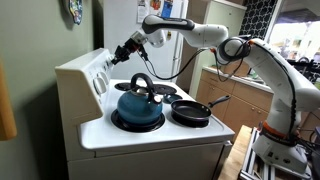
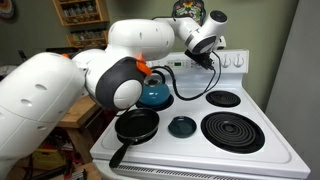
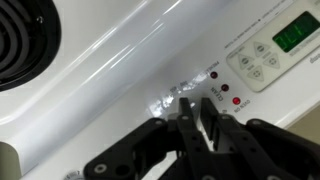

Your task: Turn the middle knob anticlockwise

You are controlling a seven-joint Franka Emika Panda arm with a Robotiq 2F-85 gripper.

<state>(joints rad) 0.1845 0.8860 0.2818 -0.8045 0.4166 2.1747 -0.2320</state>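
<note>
My gripper (image 3: 191, 108) is at the white stove's back control panel (image 3: 120, 70). Its two black fingers are almost together, with only a thin white strip between the tips, which are at the panel surface. The middle knob is not visible in the wrist view, so I cannot tell whether it sits between the fingers. In both exterior views the gripper (image 1: 119, 54) (image 2: 214, 55) is pressed against the panel. A few white dials (image 1: 99, 76) show on the panel below it, and more dials (image 2: 236, 60) show beside it.
A blue kettle (image 1: 138, 106) (image 2: 155, 95) and a black frying pan (image 1: 192, 111) (image 2: 137, 125) stand on the cooktop. Coil burners (image 2: 232, 131) lie in front. A green digital display (image 3: 296, 34) and red indicator lights (image 3: 237, 100) are next to the fingers.
</note>
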